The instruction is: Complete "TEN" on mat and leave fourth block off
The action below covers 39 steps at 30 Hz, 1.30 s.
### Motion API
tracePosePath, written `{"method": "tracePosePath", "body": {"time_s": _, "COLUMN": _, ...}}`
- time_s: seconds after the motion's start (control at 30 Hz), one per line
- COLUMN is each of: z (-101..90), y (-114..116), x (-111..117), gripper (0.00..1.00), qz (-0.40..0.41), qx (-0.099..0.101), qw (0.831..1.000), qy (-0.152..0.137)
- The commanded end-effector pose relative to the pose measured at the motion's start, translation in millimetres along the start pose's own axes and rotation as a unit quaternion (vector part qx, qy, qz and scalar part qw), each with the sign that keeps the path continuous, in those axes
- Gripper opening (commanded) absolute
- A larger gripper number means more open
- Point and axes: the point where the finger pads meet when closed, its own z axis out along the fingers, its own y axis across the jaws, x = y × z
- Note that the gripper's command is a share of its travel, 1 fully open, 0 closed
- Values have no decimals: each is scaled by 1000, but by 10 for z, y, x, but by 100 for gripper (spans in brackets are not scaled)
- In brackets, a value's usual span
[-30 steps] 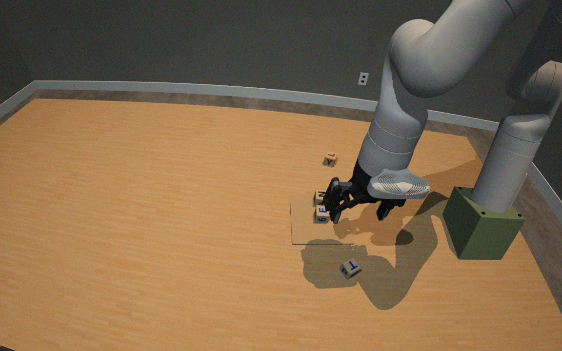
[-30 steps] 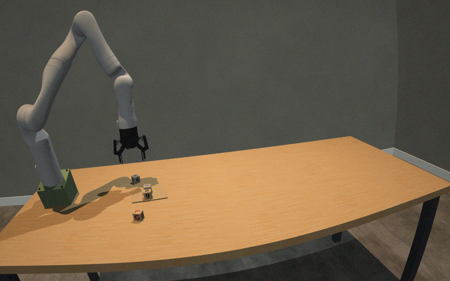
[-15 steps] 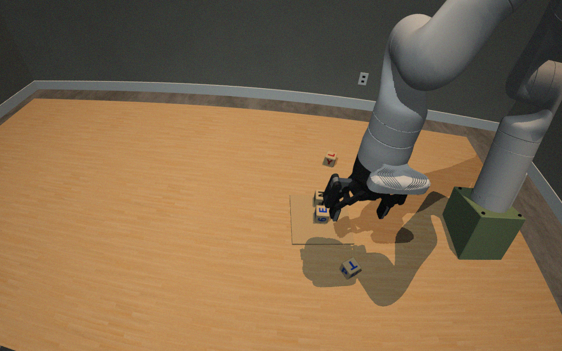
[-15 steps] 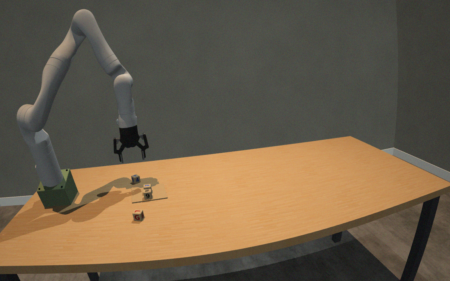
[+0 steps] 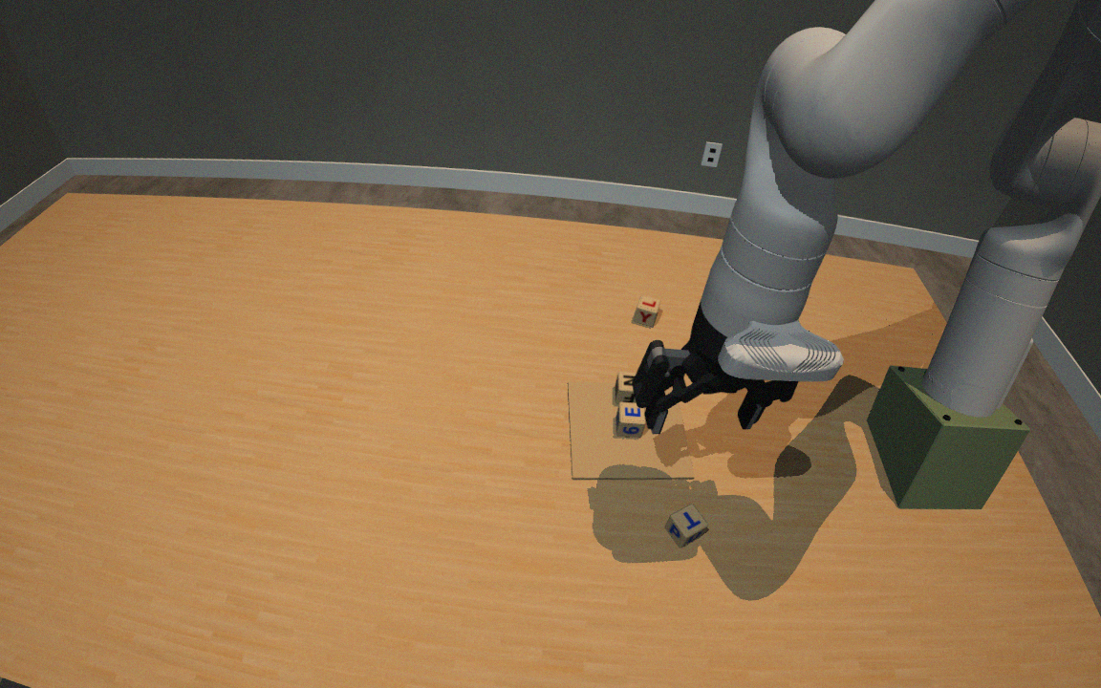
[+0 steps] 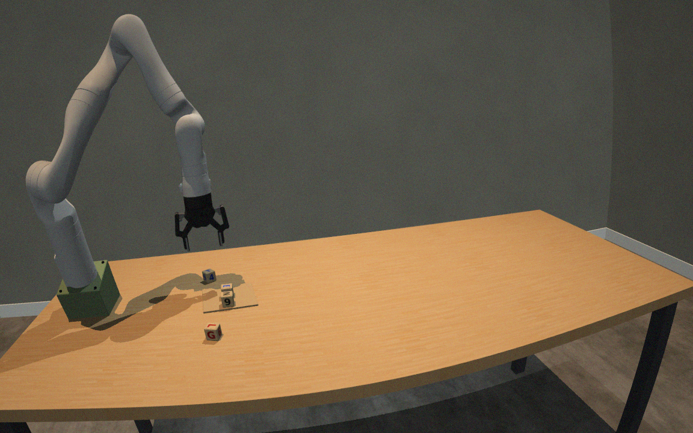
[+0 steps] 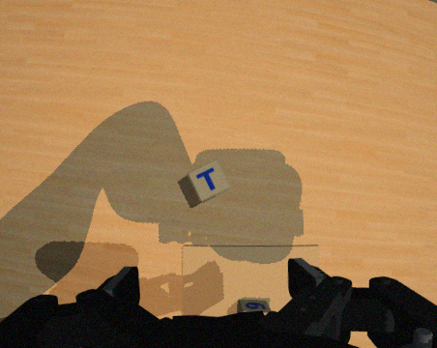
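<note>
The T block point(image 5: 688, 524) point(image 6: 208, 275) point(image 7: 209, 180) lies off the mat, turned at an angle, with a blue T on top. The T's top points roughly to the reader's left. On the mat point(image 5: 591, 440) point(image 6: 245, 300) point(image 7: 272, 282), the E block point(image 5: 630, 419) point(image 6: 226, 286) point(image 7: 253, 305) and the N block point(image 5: 625, 386) point(image 6: 227, 299) sit side by side. N is partly hidden by a finger in the top view. My gripper point(image 5: 701, 425) point(image 6: 204, 247) point(image 7: 214, 279) is open and empty, pointing down, high above the table near the mat.
The fourth block point(image 5: 646, 311) point(image 6: 212, 332) lies off the mat on the N side, with a red L on top. The green robot base point(image 5: 931, 453) point(image 6: 90, 296) stands at the table's near end. Arm shadows fall across the mat and the T block.
</note>
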Motion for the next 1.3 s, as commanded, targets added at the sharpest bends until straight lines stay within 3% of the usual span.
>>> {"method": "tracePosePath", "body": {"time_s": 0.0, "z": -5, "y": 4, "x": 2, "gripper": 100, "qz": 0, "qx": -1, "qw": 1000, "qy": 0}}
{"method": "tracePosePath", "body": {"time_s": 0.8, "z": -6, "y": 16, "x": -21, "gripper": 100, "qz": 0, "qx": -1, "qw": 1000, "qy": 1}}
{"method": "tracePosePath", "body": {"time_s": 0.9, "z": -16, "y": 122, "x": -257, "gripper": 100, "qz": 0, "qx": -1, "qw": 1000, "qy": 2}}
{"method": "tracePosePath", "body": {"time_s": 1.13, "z": -41, "y": 374, "x": -1285, "gripper": 100, "qz": 0, "qx": -1, "qw": 1000, "qy": 1}}
{"method": "tracePosePath", "body": {"time_s": 1.27, "z": -43, "y": 382, "x": -1374, "gripper": 100, "qz": 0, "qx": -1, "qw": 1000, "qy": 0}}
